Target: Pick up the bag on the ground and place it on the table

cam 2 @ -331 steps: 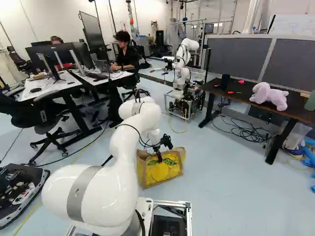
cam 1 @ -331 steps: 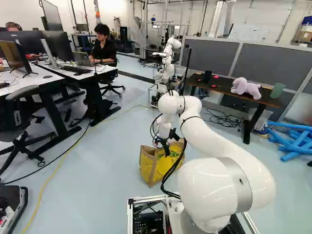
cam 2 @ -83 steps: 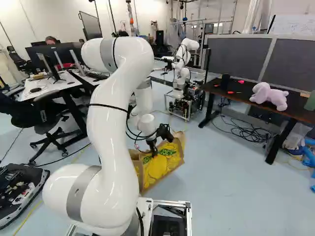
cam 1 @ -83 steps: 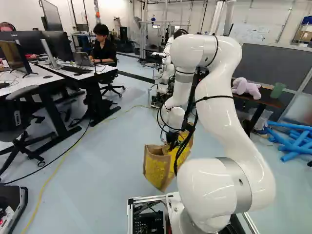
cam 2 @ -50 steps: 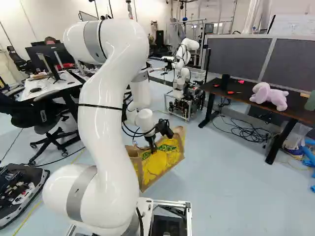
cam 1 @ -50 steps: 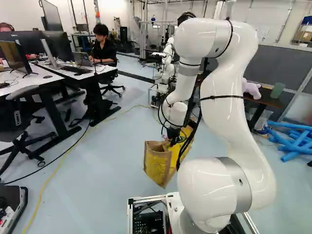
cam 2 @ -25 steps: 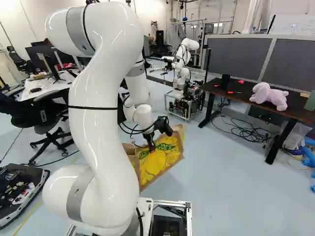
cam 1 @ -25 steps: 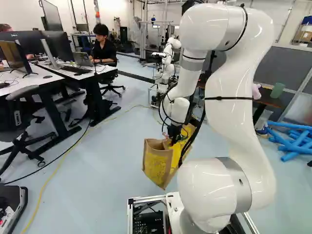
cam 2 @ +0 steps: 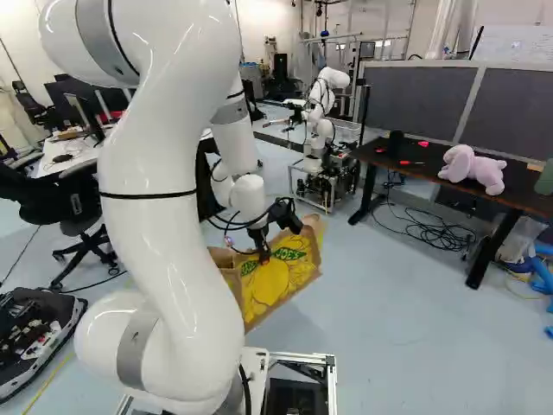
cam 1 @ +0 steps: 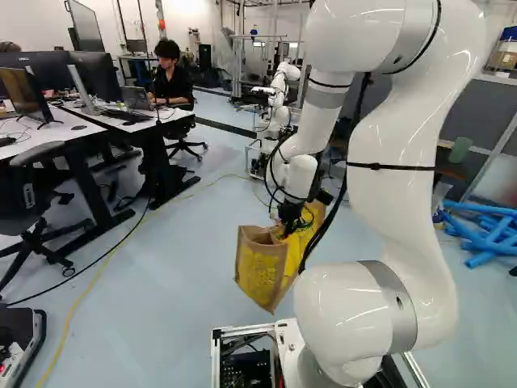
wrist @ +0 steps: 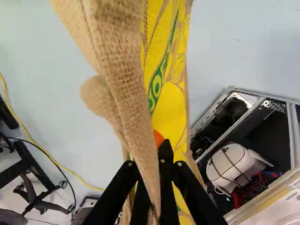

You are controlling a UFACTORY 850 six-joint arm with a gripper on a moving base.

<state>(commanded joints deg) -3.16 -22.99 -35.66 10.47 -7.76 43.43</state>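
The burlap bag with yellow print [cam 1: 260, 271] hangs tilted below my gripper [cam 1: 289, 225] in the left base view and looks raised off the floor. In the right base view the bag [cam 2: 275, 284] shows its yellow side, with my gripper [cam 2: 263, 256] at its upper edge. Seen from the wrist, a fold of the bag [wrist: 124, 84] runs between the two fingers, and the gripper [wrist: 157, 176] is shut on it. The dark table [cam 2: 389, 156] stands ahead and to the right in the right base view, apart from the bag.
A purple plush toy [cam 2: 473, 169], a dark cup [cam 2: 395, 143] and a green cup [cam 2: 545, 178] stand on the table. Cables [cam 2: 432, 232] lie beneath it. Another robot [cam 2: 324, 108] stands beyond the bag. Blue tubes [cam 1: 485, 236] lie at the right of the left base view.
Since the oldest frames the arm has risen and folded back, and the bag has come up and tilted with the gripper. Over the last second the bag has shifted only slightly. The base has not moved.
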